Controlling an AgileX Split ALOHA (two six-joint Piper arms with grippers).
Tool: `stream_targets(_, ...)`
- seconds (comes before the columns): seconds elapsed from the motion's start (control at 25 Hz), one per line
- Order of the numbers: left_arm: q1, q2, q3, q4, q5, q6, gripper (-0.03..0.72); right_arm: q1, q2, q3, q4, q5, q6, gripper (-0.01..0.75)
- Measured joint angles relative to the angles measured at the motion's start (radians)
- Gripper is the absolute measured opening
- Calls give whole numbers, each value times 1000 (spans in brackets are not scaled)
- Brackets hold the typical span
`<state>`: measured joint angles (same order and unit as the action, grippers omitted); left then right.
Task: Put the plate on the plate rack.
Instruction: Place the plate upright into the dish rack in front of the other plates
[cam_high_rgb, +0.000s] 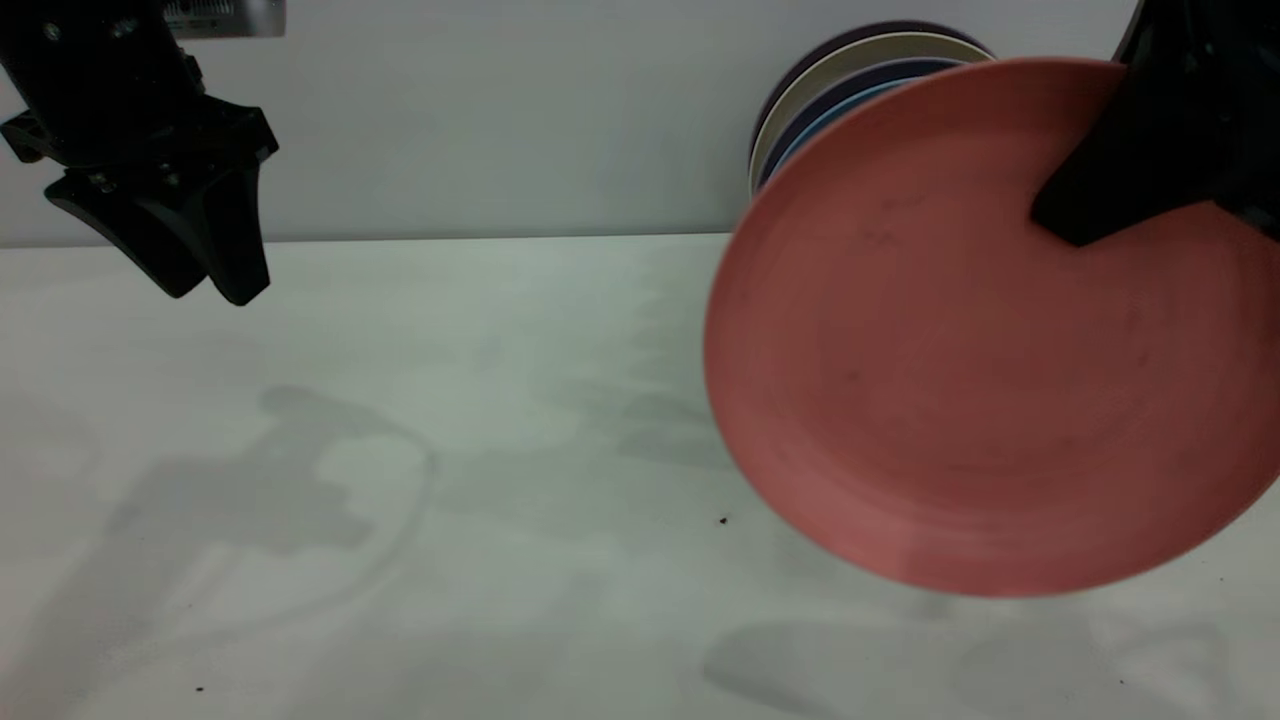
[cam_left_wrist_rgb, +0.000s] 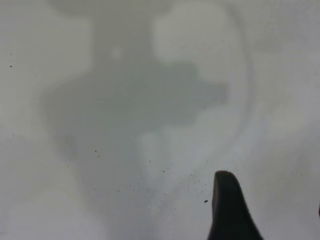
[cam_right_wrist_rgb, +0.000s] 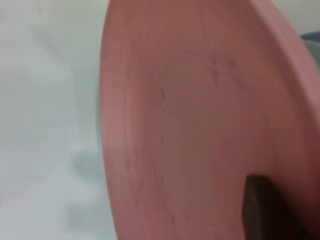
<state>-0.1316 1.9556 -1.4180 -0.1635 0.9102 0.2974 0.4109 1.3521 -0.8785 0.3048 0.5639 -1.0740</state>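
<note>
Clamped on the rim, the right end effector (cam_high_rgb: 1085, 215) holds the plate (cam_high_rgb: 960, 340) tilted above the tabletop (cam_high_rgb: 400, 450), so it could slip; the left end effector (cam_high_rgb: 205, 270) hangs apart, mostly open and empty.

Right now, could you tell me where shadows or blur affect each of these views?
Exterior view: soft arm shadows on the table, the plate darker toward its top. Left wrist view: a broad grey shadow on the table, the left gripper fingertip blurred. Right wrist view: the plate out of focus.

The plate (cam_high_rgb: 960, 360) hides the plate rack and most of the stacked plates (cam_high_rgb: 850, 75); its right edge is cropped.
</note>
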Motion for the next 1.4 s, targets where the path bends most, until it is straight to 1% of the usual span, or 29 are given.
stream_targets(0.2,0,0,0,0,-1,-1,454,42,-29,0,-168,-53,36,106)
stream_targets(0.36,0,0,0,-1,-4,-1,454,66,-48,0,-292,-119,82,106)
stream_targets(0.64,0,0,0,-1,-13,-1,453,68,-50,0,-452,-213,114,106)
stream_targets(1.12,0,0,0,-1,-31,-2,453,65,59,0,-577,-307,198,106)
stream_targets(1.24,0,0,0,-1,-32,-2,453,46,80,0,-585,-331,227,106)
stream_targets(1.4,0,0,0,-1,-37,-2,453,22,89,0,-588,-338,244,106)
